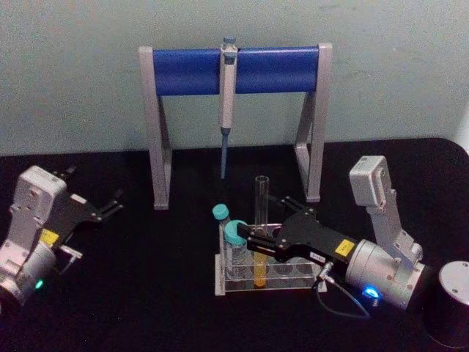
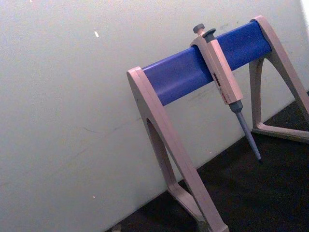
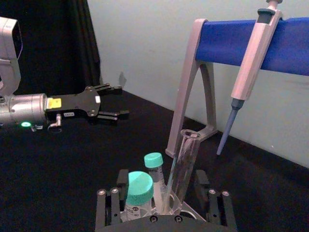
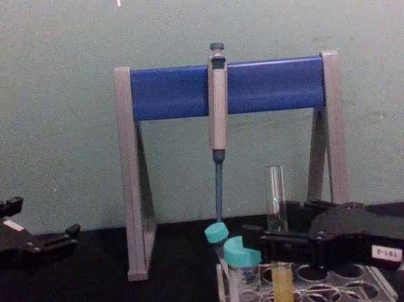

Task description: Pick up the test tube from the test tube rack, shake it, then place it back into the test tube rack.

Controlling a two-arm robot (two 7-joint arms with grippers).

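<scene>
I have the right gripper at the low clear plastic test tube rack on the black worktop, its jaws part-open on either side of the long clear glass test tube with yellow liquid at the bottom. I can't tell whether the pads still touch the glass. The tube stands upright in its hole, long axis vertical, right between the jaws, so I judge opening fully then backing away comes next. Two teal-capped vials crowd just beside it. My left gripper sits well apart, jaws open and empty.
</scene>
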